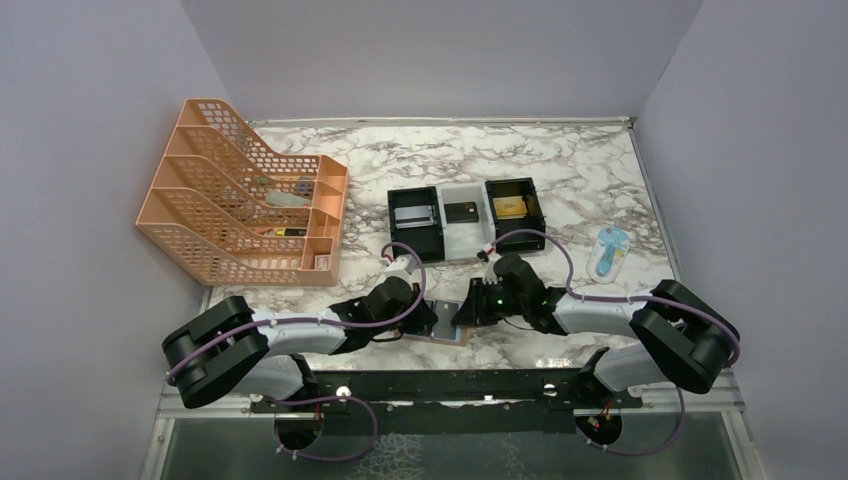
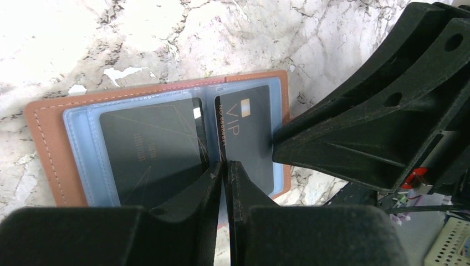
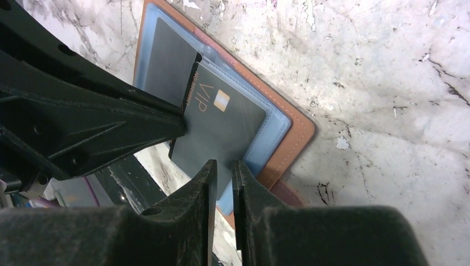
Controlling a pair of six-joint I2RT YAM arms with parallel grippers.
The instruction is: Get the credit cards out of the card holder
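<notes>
The left end effector point(image 2: 225, 164) sits low over the near edge of the open card holder point(image 2: 47, 144), right at its central fold. Its fingers are drawn almost together, with only a thin slit between them. From here I cannot tell whether they pinch anything or merely rest there.

The right end effector point(image 3: 223, 163) comes in from the opposite side, also nearly closed. Its tips are at the edge of the black card point(image 2: 249, 138), the one marked VIP. Whether it really has hold of that card I cannot make out.

The card holder lies spread flat on the marble tabletop point(image 1: 600, 180), light-blue lining up. It is close to the near edge, between the two arms and in front of the black-and-white tray point(image 1: 415, 190).

The black card lies over one half of the lining, slightly askew, with one long edge lifted. A second dark card point(image 2: 149, 144) sits under the clear sleeve in the other half.

Further off, an orange file rack point(image 1: 240, 190) stands to the left. A small blue-and-white item point(image 1: 608, 250) lies to the right.
</notes>
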